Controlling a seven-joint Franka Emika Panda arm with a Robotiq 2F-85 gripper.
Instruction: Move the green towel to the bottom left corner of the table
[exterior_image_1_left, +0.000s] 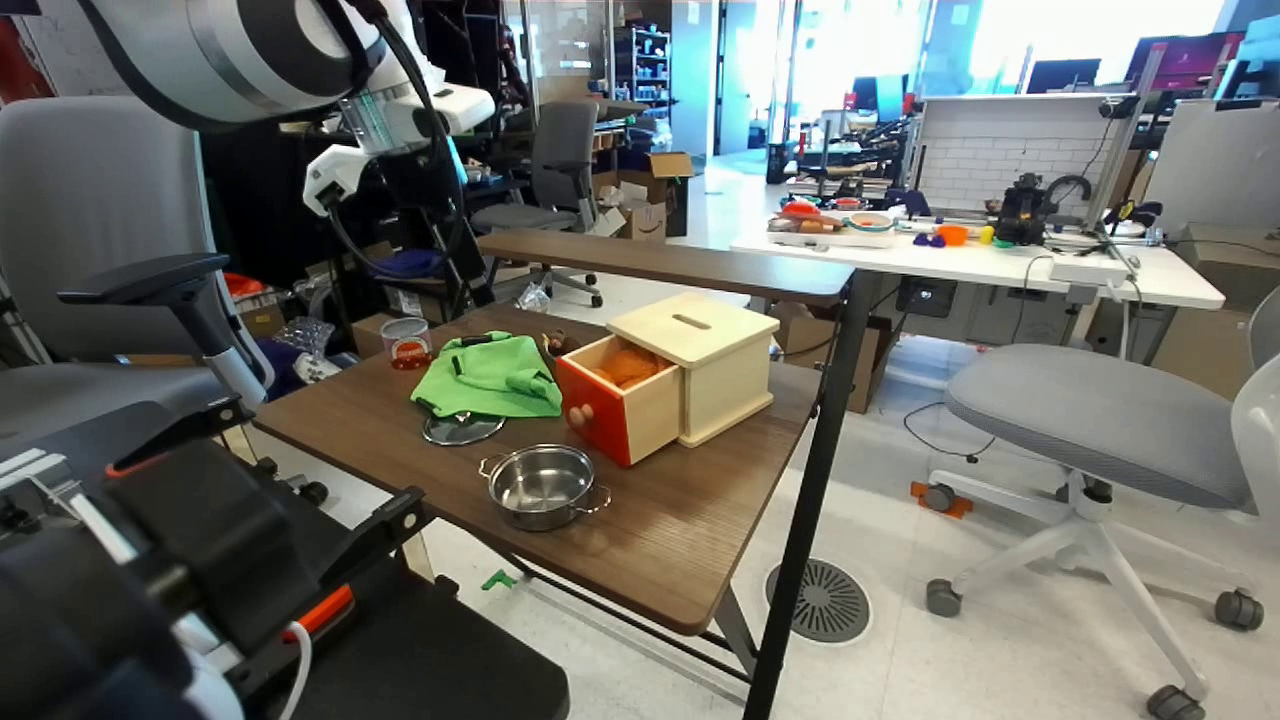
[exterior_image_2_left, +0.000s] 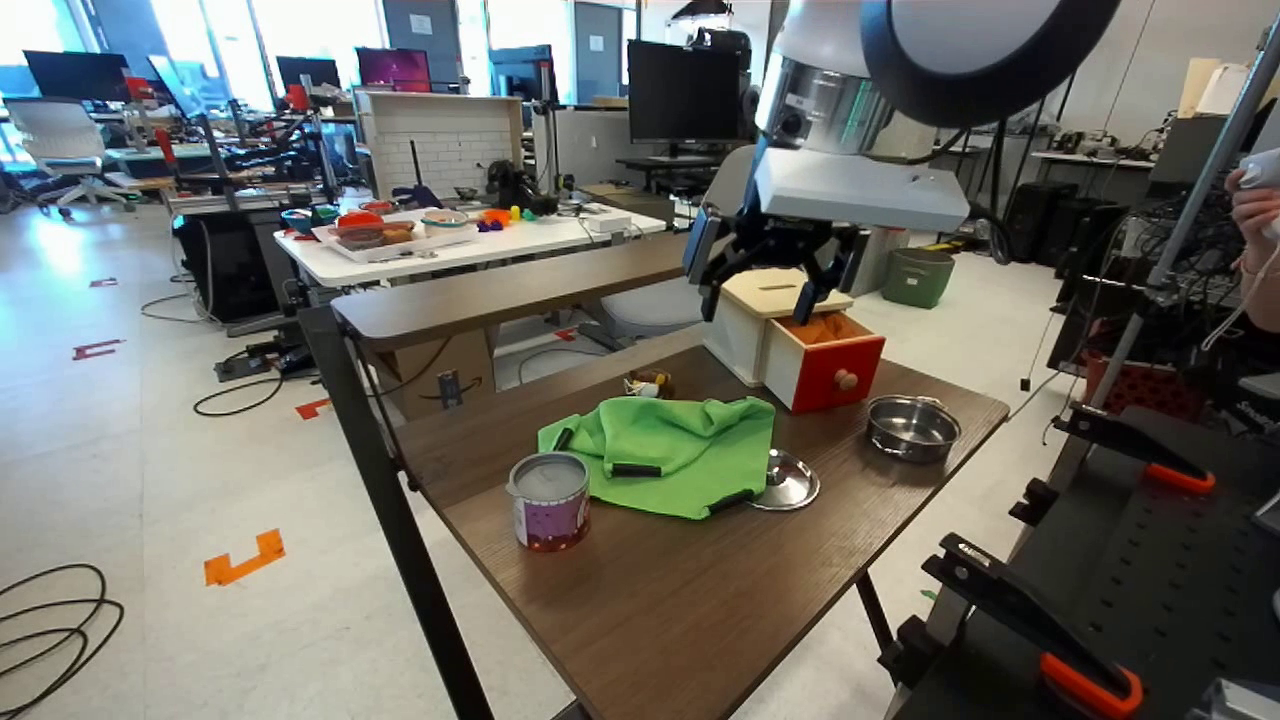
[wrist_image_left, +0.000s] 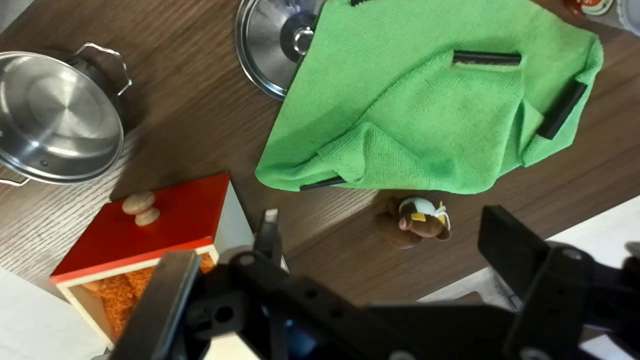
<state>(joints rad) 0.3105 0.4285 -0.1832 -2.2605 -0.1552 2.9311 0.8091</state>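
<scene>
The green towel lies crumpled on the brown table, with black strips on its edges. It also shows in an exterior view and across the top of the wrist view. It overlaps one edge of a steel pot lid. My gripper is open and empty, held above the table near the wooden box. In the wrist view its fingers are wide apart, with a small brown plush toy on the table below between them. The towel is beyond the fingertips, not touched.
A wooden box with an open red-fronted drawer holding orange stuff stands beside the towel. A steel pot is near the table edge. A lidded cup stands close to the towel. A raised shelf runs along one side.
</scene>
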